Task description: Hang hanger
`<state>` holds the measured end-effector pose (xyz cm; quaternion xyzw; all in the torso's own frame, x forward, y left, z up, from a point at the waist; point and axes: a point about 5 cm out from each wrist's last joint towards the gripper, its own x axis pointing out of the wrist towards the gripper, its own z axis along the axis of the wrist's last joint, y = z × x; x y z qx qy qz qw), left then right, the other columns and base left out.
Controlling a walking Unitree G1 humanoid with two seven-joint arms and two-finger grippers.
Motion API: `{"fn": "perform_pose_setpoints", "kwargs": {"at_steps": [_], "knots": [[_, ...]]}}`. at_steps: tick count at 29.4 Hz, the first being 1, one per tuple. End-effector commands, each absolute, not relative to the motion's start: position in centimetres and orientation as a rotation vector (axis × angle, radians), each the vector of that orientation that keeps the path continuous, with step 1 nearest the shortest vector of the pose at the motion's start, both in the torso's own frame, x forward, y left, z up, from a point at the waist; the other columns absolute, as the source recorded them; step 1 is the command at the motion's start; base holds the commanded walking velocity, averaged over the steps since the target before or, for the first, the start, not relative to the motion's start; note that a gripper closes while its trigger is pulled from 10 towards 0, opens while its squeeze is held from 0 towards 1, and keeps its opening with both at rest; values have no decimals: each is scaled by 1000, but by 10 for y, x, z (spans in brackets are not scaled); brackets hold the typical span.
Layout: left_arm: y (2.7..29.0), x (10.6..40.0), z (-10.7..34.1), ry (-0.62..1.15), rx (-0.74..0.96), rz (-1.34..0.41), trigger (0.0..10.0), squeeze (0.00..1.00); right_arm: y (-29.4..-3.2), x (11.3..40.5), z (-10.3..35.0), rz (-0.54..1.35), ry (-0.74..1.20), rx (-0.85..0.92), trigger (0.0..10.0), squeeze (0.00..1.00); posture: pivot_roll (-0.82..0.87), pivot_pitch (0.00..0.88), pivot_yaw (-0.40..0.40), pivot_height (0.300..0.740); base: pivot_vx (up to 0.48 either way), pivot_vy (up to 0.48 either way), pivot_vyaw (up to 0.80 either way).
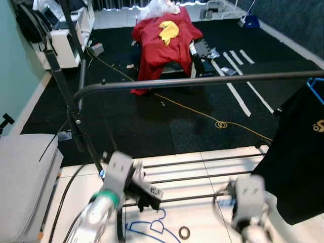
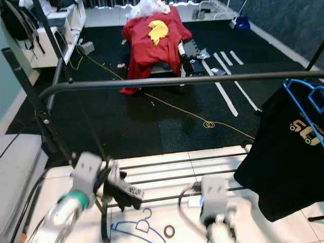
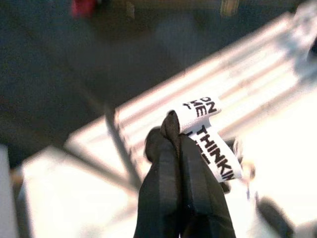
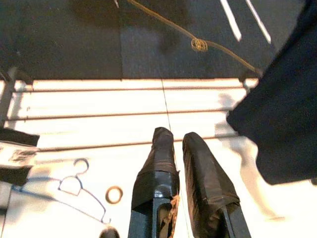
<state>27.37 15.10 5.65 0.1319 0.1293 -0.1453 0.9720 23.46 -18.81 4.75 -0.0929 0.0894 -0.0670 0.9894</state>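
Left pincer (image 3: 171, 130) pinching label (image 3: 208, 136)

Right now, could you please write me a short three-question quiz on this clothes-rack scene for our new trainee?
1. True or false: the black T-shirt hangs from the rack rail on a blue hanger.
2. Where does the spare blue hanger lie?
A. on the rail
B. on the white floor below the rack
C. on the red cloth
3. Fill in: in the left wrist view, the left gripper is pinching a white ______ printed with black letters.

Key
1. True.
2. B; it lies beside a small ring.
3. Label. The right gripper holds nothing, its fingers slightly apart.
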Motion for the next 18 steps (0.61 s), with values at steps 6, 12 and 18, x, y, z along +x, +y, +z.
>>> {"fn": "perform_pose_setpoints", "kwargs": {"at_steps": [6, 12, 18], "knots": [[166, 247, 11, 432, 283, -219, 10000, 0, -194, 223, 15, -163, 295, -181, 10000, 0, -262, 111, 83, 740, 0, 0, 0], [163, 257, 15, 378, 283, -202, 10000, 0, -188, 233, 19, -117, 244, -178, 10000, 0, -247, 104, 78, 740, 0, 0, 0], [162, 265, 26, 321, 294, -209, 10000, 0, -181, 243, 25, -101, 194, -161, 10000, 0, -235, 94, 87, 740, 0, 0, 0]]}}
